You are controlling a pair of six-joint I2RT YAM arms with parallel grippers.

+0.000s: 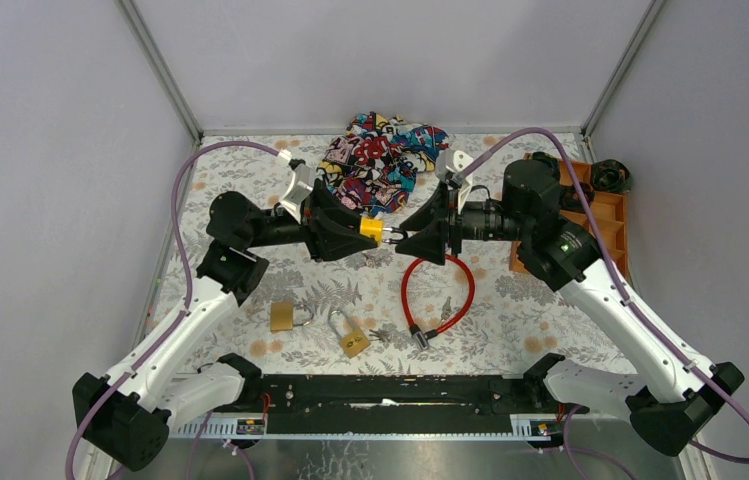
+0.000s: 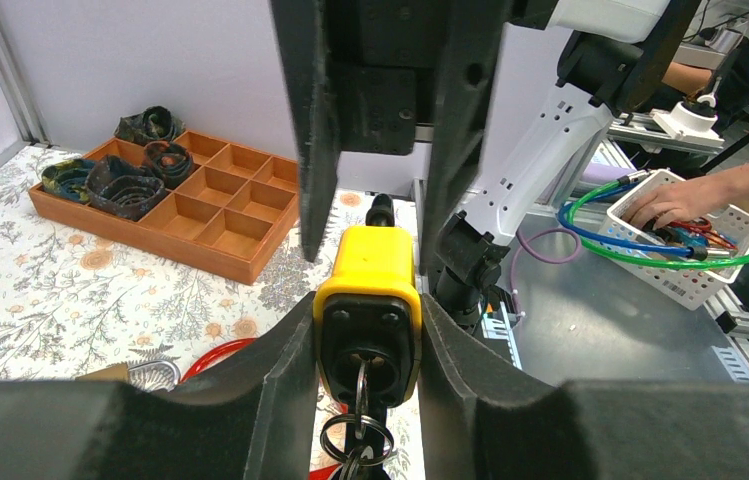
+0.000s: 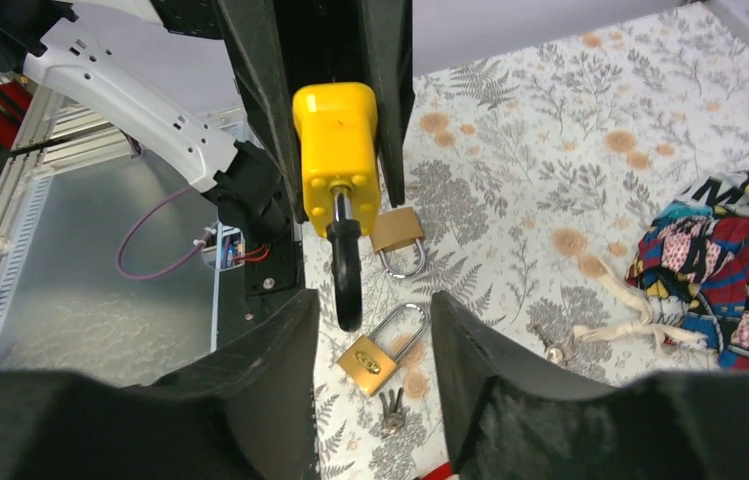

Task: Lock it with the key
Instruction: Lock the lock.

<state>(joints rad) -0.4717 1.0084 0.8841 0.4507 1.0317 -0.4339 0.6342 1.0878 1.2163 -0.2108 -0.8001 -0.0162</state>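
My left gripper [image 2: 367,345] is shut on a yellow padlock [image 2: 368,290] and holds it in the air over the table middle. A key on a ring [image 2: 358,432] hangs in its black keyhole end. The padlock also shows in the top view [image 1: 371,229] and in the right wrist view [image 3: 336,140], with its black shackle [image 3: 346,270] pointing at my right gripper [image 3: 370,335]. My right gripper is open just in front of the shackle tip, in the top view [image 1: 418,237] facing the left gripper [image 1: 350,232].
Two brass padlocks [image 1: 290,316] [image 1: 352,338] with keys [image 3: 390,408] lie on the floral table near the front. A red cable lock [image 1: 440,295] lies at centre. A patterned cloth [image 1: 382,158] lies at the back. An orange compartment tray [image 2: 190,200] stands on the right.
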